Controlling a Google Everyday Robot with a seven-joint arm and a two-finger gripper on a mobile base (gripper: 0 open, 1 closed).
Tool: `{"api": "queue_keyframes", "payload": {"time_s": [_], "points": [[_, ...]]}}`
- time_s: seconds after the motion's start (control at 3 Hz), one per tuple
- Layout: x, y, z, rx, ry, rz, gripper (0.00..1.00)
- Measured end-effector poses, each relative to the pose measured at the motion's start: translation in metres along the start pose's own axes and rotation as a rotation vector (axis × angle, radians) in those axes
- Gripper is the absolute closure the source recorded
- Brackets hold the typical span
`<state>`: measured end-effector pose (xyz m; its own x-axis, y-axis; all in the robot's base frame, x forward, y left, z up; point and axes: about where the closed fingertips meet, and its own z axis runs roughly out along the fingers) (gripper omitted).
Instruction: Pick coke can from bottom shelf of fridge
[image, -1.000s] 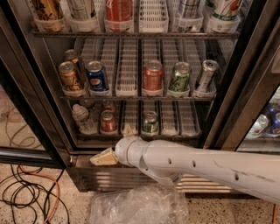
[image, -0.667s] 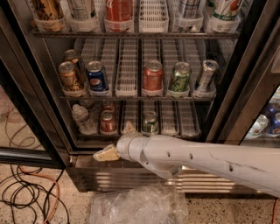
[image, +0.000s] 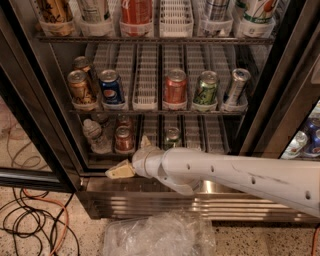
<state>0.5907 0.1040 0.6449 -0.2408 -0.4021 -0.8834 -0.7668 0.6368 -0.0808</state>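
Note:
The fridge (image: 150, 202) stands open in front of me. Its bottom shelf (image: 210, 134) has white ribbed lane dividers. A small red coke can (image: 123, 140) stands at the front of a left lane there, with another red can (image: 125, 122) behind it. My gripper (image: 120, 171) is just below and in front of the coke can, at the shelf's front lip, pointing left. It does not touch the can. The white arm (image: 235, 172) reaches in from the right.
A green can (image: 172, 137) and a clear bottle (image: 93, 132) share the bottom shelf. The rack above holds an orange-red can (image: 175, 86), a green can (image: 206, 89) and others. Crumpled clear plastic (image: 160, 234) and cables (image: 30, 220) lie on the floor.
The gripper and wrist have moved slightly, from in front of the base panel towards the bottom shelf's front edge. The cans have not moved.

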Motion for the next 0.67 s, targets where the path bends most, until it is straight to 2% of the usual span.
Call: {"api": "queue_keyframes", "payload": {"time_s": [0.33, 0.67], "points": [[-0.0099, -0.0180, 0.0411, 0.001, -0.029, -0.030, 0.00], [-0.0161, -0.0222, 0.0472, 0.005, -0.041, -0.029, 0.00]]}}
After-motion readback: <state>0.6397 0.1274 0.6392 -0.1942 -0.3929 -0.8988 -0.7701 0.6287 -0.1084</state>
